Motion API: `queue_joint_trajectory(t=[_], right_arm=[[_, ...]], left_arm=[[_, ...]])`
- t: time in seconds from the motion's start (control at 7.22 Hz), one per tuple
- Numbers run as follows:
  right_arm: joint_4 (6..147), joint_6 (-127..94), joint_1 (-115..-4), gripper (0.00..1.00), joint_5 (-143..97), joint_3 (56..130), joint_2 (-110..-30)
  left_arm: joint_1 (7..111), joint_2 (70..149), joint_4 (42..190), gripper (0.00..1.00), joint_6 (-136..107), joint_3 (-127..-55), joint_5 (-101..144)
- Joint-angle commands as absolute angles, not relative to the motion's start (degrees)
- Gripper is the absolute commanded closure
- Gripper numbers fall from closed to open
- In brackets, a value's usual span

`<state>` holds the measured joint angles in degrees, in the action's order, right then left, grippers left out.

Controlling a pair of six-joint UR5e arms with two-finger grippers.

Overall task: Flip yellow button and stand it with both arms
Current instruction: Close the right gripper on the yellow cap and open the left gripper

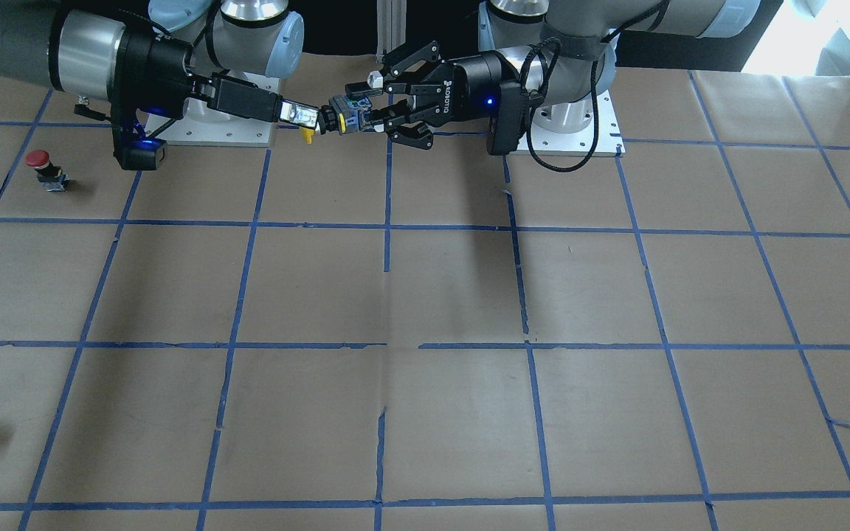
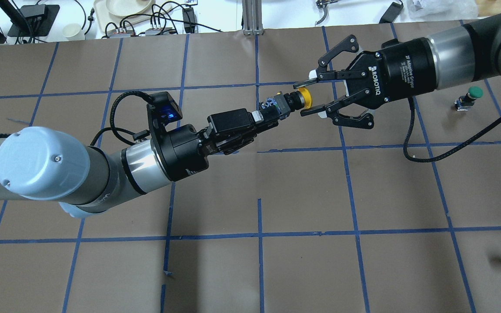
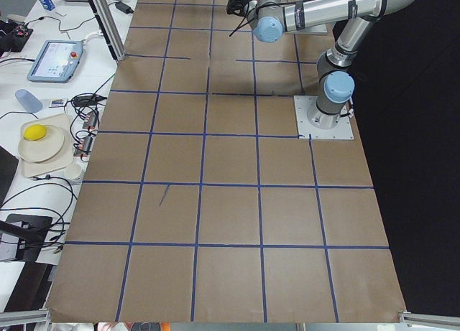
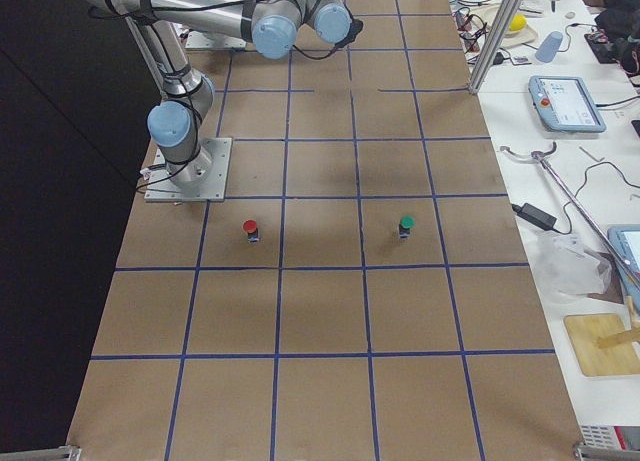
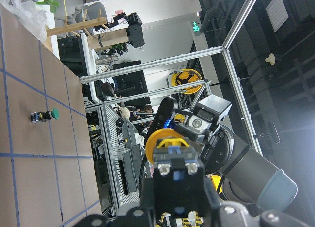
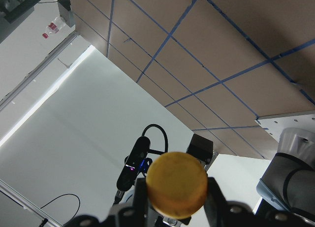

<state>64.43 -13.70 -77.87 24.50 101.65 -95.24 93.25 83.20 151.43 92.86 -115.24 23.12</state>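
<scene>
yellow button (image 2: 292,101): smooth round yellow cap, black cylindrical body, square base, held level | left gripper (image 2: 272,116): pinching base | right gripper (image 2: 308,97): fingers closed on cap

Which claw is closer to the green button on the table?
Right. The right gripper hangs nearer the green button; the left gripper is farther, beyond the yellow button.

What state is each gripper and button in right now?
yellow button: held in mid-air, horizontal.
left gripper: shut on its base.
right gripper: shut on its cap.
red button: standing upright, free.
green button: standing upright, free.
</scene>
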Motion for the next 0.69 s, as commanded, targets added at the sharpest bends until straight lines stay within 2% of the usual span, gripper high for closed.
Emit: queue_joint_trajectory(t=[0.0, 0.55], right_arm=[[64.4, -13.9, -77.9, 0.72, 24.4, 101.4, -95.2], [65.1, -16.1, -77.5, 0.73, 24.9, 100.9, -94.7]], left_arm=[[93.3, 83.1, 151.5, 0.02, 92.7, -115.1, 23.1], [92.5, 82.4, 152.8, 0.00, 92.7, -114.0, 22.2]])
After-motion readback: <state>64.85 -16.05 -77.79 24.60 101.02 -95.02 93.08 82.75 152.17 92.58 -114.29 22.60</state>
